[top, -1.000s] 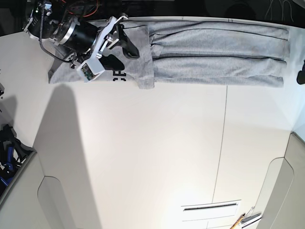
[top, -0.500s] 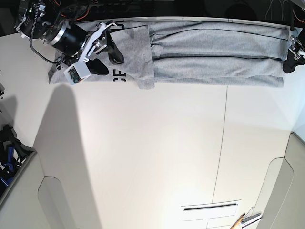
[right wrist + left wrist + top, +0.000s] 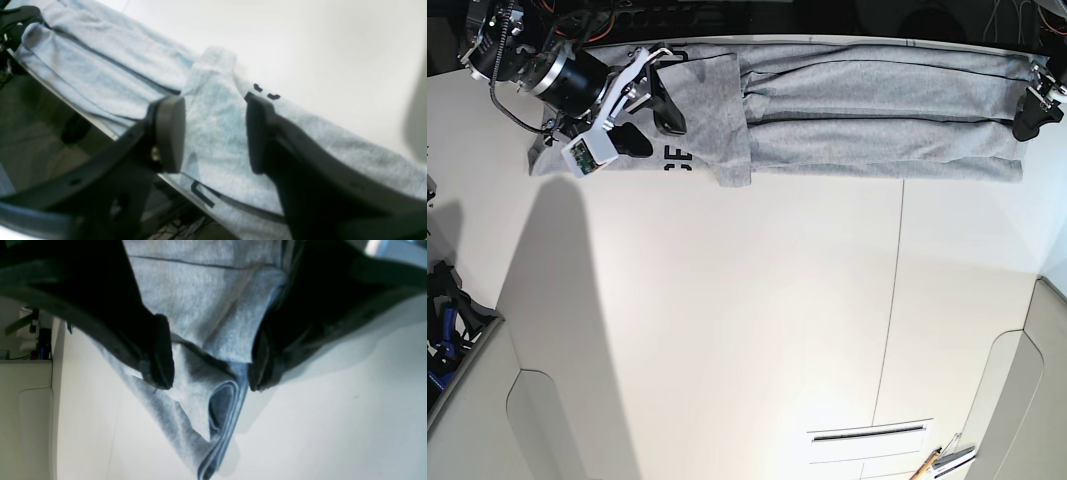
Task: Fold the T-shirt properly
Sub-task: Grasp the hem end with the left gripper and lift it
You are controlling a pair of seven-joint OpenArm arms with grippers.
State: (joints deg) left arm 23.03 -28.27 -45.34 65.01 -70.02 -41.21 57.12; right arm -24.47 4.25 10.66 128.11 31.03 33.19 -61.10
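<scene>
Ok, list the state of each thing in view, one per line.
Heather-grey cotton T-shirt: folded into a long strip along the table's far edge, lettering partly showing.
Left gripper: open, straddling the strip's end.
Right gripper: open, over the sleeve end.

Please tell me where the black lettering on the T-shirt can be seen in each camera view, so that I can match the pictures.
Base: black lettering on the T-shirt, upper left, beside the right pincer.
Right wrist: two small black marks just above the right-hand finger; another black stroke low between the fingers.
Left wrist: not visible; only plain grey folds.
Shared landmark: the white table.
</scene>
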